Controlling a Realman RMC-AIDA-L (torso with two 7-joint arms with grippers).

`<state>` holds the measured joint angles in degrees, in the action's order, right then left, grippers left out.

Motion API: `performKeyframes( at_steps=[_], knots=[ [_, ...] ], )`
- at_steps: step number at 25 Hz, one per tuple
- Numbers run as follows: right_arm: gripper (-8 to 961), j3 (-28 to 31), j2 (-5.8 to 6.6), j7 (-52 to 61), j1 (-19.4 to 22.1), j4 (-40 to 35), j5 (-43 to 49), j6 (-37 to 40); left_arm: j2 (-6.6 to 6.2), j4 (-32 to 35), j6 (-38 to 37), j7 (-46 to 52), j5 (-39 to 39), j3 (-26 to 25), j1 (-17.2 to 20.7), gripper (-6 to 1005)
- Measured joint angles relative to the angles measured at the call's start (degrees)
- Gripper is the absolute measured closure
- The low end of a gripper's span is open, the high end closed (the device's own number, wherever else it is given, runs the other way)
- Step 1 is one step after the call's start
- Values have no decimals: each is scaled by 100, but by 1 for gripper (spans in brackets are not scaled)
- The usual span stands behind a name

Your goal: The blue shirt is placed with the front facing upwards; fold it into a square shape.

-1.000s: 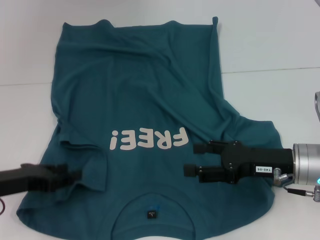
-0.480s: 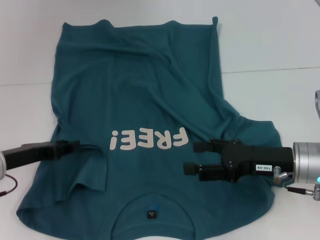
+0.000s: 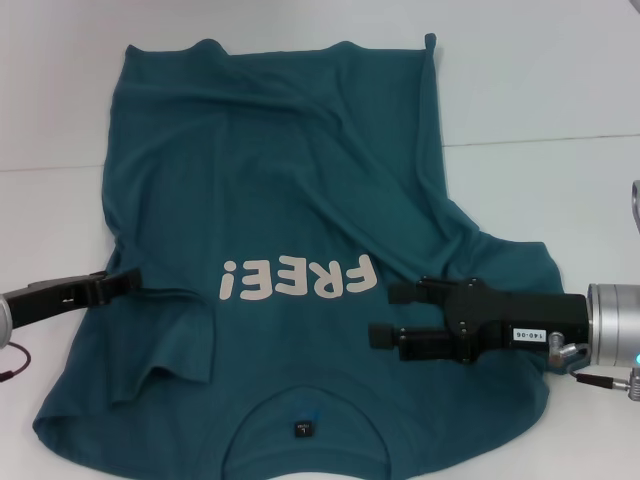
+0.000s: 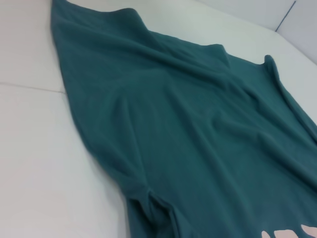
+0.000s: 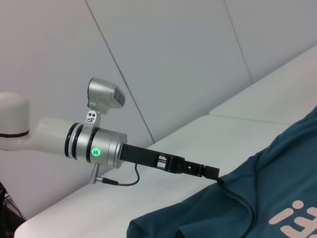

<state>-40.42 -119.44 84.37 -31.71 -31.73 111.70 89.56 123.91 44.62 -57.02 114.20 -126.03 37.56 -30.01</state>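
Note:
The blue shirt (image 3: 280,180) lies spread on the white table, front up, with its cream "FREE!" lettering (image 3: 300,278) and its neck label (image 3: 303,428) near me. Its left sleeve (image 3: 180,345) is folded inward onto the chest. My left gripper (image 3: 125,281) is low at the shirt's left edge, just beside that sleeve; the right wrist view shows the left gripper (image 5: 210,172) tip touching the cloth edge. My right gripper (image 3: 385,316) hovers open over the shirt's right chest, nothing between its fingers. The left wrist view shows the shirt and the table.
The white table (image 3: 540,90) reaches past the shirt at the back and on both sides, with a seam line across it. A thin cable hangs by my left wrist (image 3: 12,362). A pale wall stands behind my left arm (image 5: 94,148).
My left gripper has moved from over the folded left sleeve forward and outward to the shirt's left edge. The sleeve stays folded in. The right gripper has barely moved.

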Motion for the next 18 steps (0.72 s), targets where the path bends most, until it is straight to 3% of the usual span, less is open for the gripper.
performKeyframes(
  at_steps=[9, 18],
  knots=[
    [109, -1, 0, -1, 7, 8, 0, 0, 1, -325, 375, -19, 2, 166, -146, 480],
    [112, 14, 6, -14, 39, 13, 0, 0, 24, -493, 278, -24, 69, 314, -375, 479]
  ],
)
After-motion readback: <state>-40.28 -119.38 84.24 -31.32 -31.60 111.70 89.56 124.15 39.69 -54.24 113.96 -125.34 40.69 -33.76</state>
